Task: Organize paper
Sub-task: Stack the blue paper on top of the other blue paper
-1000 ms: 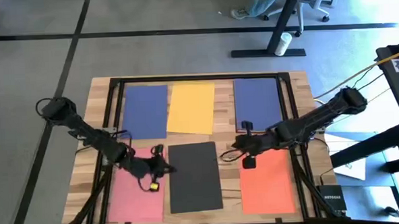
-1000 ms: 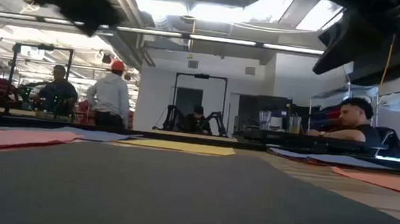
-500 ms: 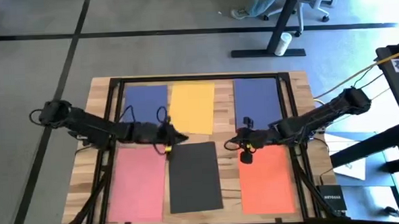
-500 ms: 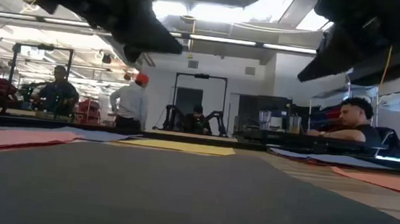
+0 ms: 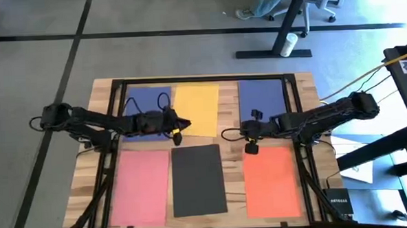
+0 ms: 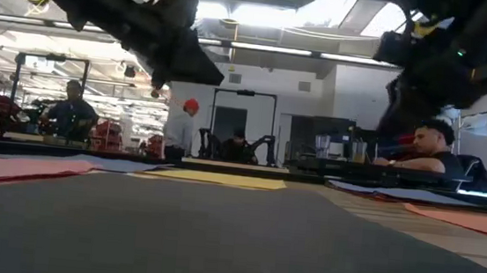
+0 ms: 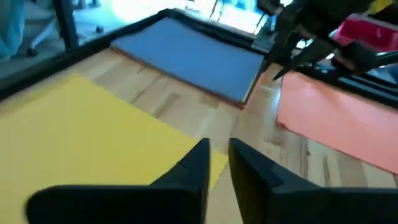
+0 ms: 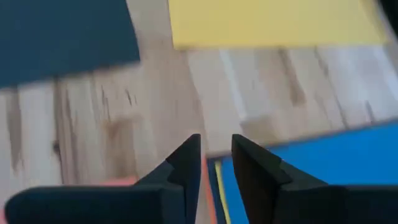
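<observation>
Moved: left gripper has swung from the near pink sheet to the yellow sheet's near left corner; right gripper has edged farther.
Fingers: both pairs nearly together, empty.
Wrist views only: more sheets under the right blue sheet.
Low view: people beyond the table.
Paper: six sheets, two rows, long axes near-to-far.

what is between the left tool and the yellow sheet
Nothing visible. The left tool hovers at the near corner of the yellow sheet, fingers nearly closed and empty, with the left blue sheet beside it.
</observation>
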{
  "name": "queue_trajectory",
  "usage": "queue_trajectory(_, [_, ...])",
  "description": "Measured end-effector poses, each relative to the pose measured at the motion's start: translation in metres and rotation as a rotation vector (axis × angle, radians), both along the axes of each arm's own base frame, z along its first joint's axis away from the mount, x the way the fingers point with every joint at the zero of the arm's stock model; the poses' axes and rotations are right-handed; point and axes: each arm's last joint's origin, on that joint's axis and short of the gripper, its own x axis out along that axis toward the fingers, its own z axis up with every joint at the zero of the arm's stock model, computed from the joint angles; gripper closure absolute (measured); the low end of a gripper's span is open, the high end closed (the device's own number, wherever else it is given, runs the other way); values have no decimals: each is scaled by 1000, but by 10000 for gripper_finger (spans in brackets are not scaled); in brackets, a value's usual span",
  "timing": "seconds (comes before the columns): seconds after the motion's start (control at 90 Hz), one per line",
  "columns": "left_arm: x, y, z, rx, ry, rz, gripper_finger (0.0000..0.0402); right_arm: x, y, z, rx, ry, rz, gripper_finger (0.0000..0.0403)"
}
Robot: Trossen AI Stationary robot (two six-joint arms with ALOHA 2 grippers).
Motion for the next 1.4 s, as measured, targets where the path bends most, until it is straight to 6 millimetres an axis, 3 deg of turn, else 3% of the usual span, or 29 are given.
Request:
queue_trajectory(0.233, [0,5,1,21,-9,15,310,-1,1,-2,65,18,-11,322])
queue_trajectory(0.711, [-2,5,-5,31,63,10,308,3,3,-22,96,146,-26,322])
queue_trajectory(1.4, [-3,8,-5,-8,48,42,283,-2,1,-24,61,204,-47,322])
